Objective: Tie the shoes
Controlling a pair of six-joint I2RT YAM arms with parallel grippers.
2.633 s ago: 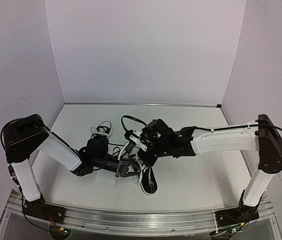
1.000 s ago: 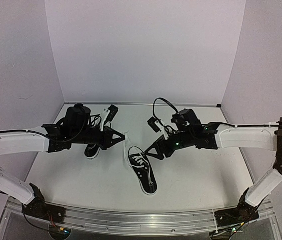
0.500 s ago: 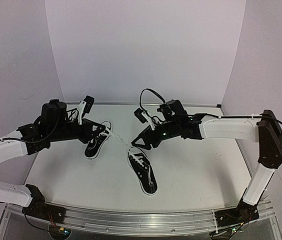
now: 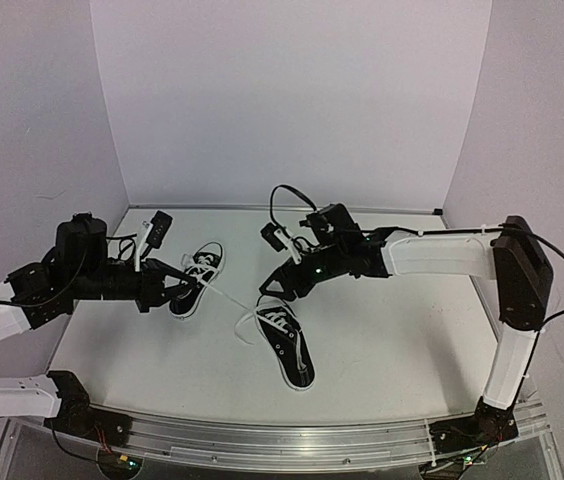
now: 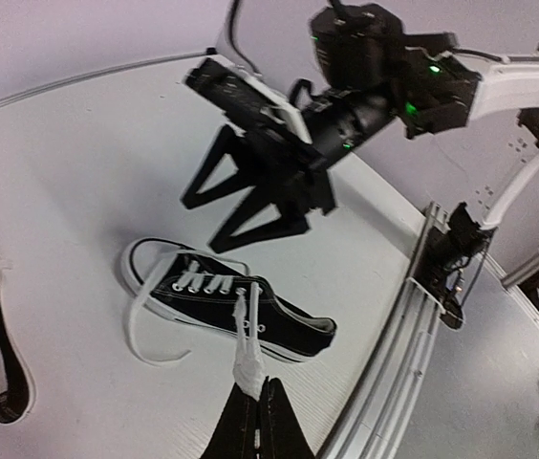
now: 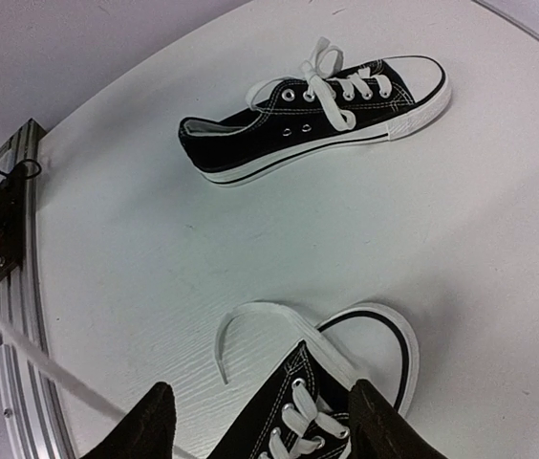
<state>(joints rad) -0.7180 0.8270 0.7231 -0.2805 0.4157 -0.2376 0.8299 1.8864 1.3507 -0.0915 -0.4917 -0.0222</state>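
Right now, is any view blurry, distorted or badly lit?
Top external: even, soft light, sharp, faint shadows on the table. Left wrist: tilted, rim bowed, left gripper a dark silhouette. Right wrist: rim bowed too, right gripper dark and blurred.

Place: a robot lab cell, not a home or a shop.
Enclosure: plain pale walls [image 4: 282, 100] close me in at the back and on both sides, with nothing on them.
Work surface: a bare white table [image 4: 392, 330], fitted wall to wall.
Mounting: my two arms are bolted to a slotted aluminium rail [image 4: 282, 445] along the near edge.
Wiring: a loose black cable [image 4: 284, 192] loops over my right arm [image 4: 442, 258], and a green light [image 4: 314, 270] glows at that wrist.
Props: the shoes [image 4: 284, 345] lie on the tabletop, not on a floor.
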